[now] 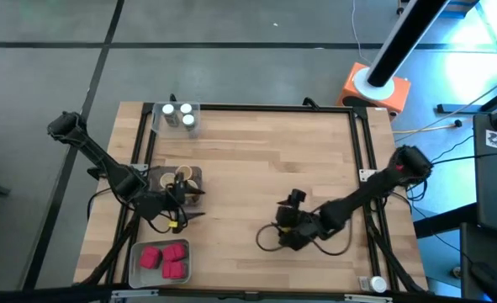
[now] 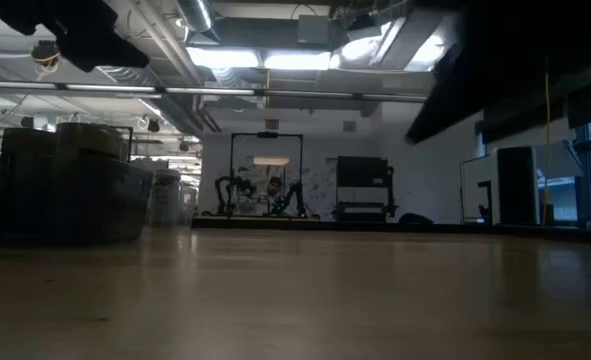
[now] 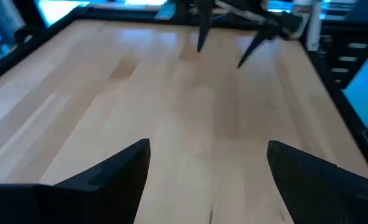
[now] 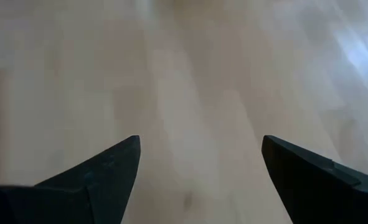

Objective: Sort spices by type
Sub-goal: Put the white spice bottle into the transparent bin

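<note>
Three red boxy spice containers [image 1: 165, 257] sit in a tray [image 1: 138, 268] at the table's near left. Jars with white lids [image 1: 179, 115] stand in a clear tray [image 1: 159, 122] at the far left. Jars with tan lids [image 1: 179, 177] sit in a tray at the middle left, partly hidden by my left arm. My left gripper [image 1: 196, 204] is open and empty just right of that tray, its fingers [image 3: 112, 174] over bare wood. My right gripper [image 1: 269, 238] is open and empty near the table's middle, its fingers [image 4: 96, 177] over bare wood.
Black rails [image 1: 367, 168] run along the table's left, right and far edges. An orange-and-white base [image 1: 376, 86] stands beyond the far right corner. In the low view, dark stacked containers [image 2: 70, 185] stand at the left. Bare wood lies between the two grippers.
</note>
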You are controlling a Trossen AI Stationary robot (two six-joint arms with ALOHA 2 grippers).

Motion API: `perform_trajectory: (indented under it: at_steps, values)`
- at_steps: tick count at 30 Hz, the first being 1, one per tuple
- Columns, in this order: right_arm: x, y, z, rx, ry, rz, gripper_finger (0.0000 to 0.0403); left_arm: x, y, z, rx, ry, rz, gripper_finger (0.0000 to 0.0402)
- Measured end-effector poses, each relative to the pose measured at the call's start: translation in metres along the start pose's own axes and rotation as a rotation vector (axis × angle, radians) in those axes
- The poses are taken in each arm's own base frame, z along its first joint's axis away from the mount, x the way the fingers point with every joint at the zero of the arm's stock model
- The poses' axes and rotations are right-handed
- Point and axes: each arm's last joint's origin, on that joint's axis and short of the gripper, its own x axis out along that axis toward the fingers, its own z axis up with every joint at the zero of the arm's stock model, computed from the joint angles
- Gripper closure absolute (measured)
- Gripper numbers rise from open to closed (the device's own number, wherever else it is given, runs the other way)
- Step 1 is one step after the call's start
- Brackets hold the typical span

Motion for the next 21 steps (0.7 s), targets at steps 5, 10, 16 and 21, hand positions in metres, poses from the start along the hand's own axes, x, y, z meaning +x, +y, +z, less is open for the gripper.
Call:
perform_trajectory:
  at_steps: [5, 10, 16, 21]
  values:
    - [-0.043, 0.001, -0.005, 0.010, 0.096, 0.122, 0.0068, 0.014, -0.012, -0.005, 0.057, -0.045, -0.058, 0.0095]
    - [-0.072, 0.002, 0.000, 0.034, 0.238, 0.198, 0.0068, 0.032, -0.020, -0.011, 0.109, -0.054, -0.046, 0.0095]
    - [-0.117, -0.004, 0.013, 0.003, 0.343, 0.121, 0.0068, 0.061, -0.027, -0.019, 0.112, -0.090, -0.012, 0.0095]
    - [-0.142, -0.004, 0.015, 0.003, 0.381, 0.113, 0.0068, 0.080, -0.031, -0.026, 0.053, -0.112, -0.033, 0.0095]
